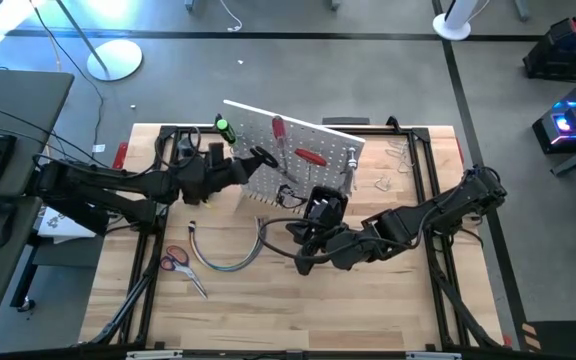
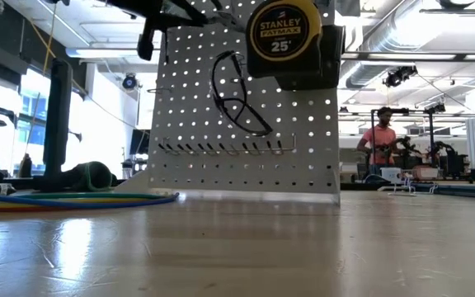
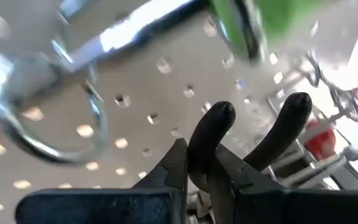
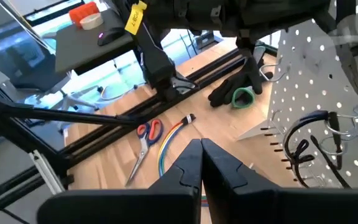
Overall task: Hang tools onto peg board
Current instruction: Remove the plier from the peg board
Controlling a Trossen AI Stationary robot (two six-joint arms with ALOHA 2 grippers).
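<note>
The white peg board (image 1: 298, 150) stands tilted at the table's middle. It carries a green-handled screwdriver (image 1: 225, 127), red-handled screwdrivers (image 1: 311, 157), silver wrenches (image 1: 350, 165) and the yellow tape measure (image 2: 283, 37). My left gripper (image 1: 240, 168) is at the board's left side, shut on black-handled pliers (image 3: 213, 134). My right gripper (image 4: 201, 158) is shut and empty above the table in front of the board. Red-handled scissors (image 1: 178, 260) lie flat on the table at the near left. Metal clamps (image 1: 383, 182) lie right of the board. My left gripper pinches the pliers between its two fingers, coming level from the table's left. The two curved black handles (image 3: 284, 121) stick out past the fingertips toward the board's face, clear of the table. The fingers (image 3: 166, 177) hide the part they are on.
A curved bundle of coloured cables (image 1: 230, 255) lies beside the scissors. A pair of black-framed glasses hangs on the board's front. A black glove (image 4: 238, 84) lies near the left frame rail. The black metal frame (image 1: 158, 200) borders the table. A person (image 2: 379, 136) stands far behind.
</note>
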